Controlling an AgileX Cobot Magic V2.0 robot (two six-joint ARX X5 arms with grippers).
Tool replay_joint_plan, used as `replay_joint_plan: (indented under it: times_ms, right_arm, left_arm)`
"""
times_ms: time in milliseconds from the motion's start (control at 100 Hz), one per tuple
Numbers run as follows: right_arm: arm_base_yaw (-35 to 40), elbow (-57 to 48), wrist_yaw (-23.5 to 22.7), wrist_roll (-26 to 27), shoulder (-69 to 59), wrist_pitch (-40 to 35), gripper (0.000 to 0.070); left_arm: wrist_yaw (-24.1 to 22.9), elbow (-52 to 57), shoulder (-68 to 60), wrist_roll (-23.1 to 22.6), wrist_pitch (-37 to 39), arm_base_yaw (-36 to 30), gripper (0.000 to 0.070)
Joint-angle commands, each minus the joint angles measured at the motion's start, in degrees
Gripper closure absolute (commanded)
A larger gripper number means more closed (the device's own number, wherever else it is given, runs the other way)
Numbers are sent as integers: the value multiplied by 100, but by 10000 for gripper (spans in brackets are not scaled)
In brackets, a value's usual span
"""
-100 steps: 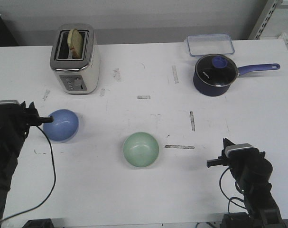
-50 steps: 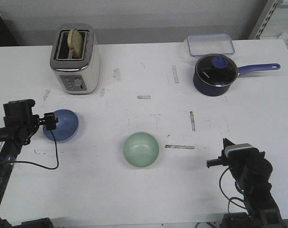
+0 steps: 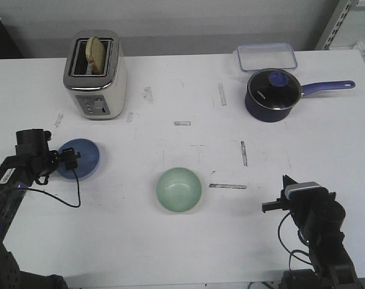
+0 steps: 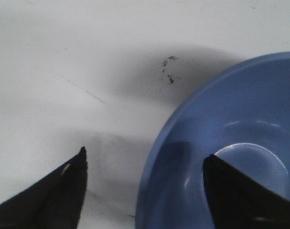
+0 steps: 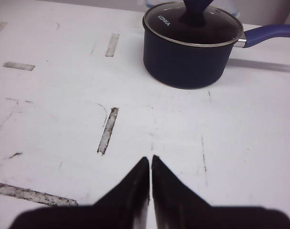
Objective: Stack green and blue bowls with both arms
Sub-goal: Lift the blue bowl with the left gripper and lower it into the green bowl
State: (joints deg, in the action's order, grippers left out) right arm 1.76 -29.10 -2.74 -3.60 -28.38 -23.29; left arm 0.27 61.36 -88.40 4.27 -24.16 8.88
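While my left gripper (image 3: 70,158) sits at the near-left rim of the blue bowl (image 3: 83,158), its fingers are spread wide. In the left wrist view one finger (image 4: 56,193) is outside the bowl over bare table and the other finger (image 4: 240,191) is inside the bowl, so the rim runs between them. I can't tell if either finger touches the bowl. That view cuts off most of the blue bowl (image 4: 216,138); only part of its rim and inner floor show. In the front view my left arm (image 3: 17,174) and its cable cover the bowl's left edge.

The green bowl (image 3: 178,189) stands alone on the white table (image 3: 188,90), mouth up, well apart from the blue bowl and from both grippers.

My right gripper (image 5: 150,179) is held well above the near-right table, pointing forward, fingers pressed together, holding nothing. In the front view its fingertips show plainly against the white table.

Far side: a toaster (image 3: 95,75) with a slice of bread (image 3: 97,53) sticking up, a dark blue saucepan (image 3: 273,95) with a glass lid, its handle running out of the right wrist view, and a clear container (image 3: 266,56) just behind it, partly hidden by the pan
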Motion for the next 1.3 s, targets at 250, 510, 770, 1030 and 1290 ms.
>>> replay_joint_plan:
  times_ms: [250,510,770,1030,1290]
  right_arm:
    - [4,-44,20,31,-22,50,700]
    - [4,-44,20,31,-22,48,700]
    - [4,-44,20,31,-22,48,700]
    - [4,-44,20,31,-22,48,700]
    - [4,-44,20,31,-66,52,700]
  left_arm:
    - [15,96,-98,138,26,15,700]
    - [20,776,-15,142,-243,9,699]
    - [407,2092,223,146,-1246,-328,699]
    - [894,2358,560,339,-1639,-1488,699]
    - [997,2358,459,330,-1952,-3300,699]
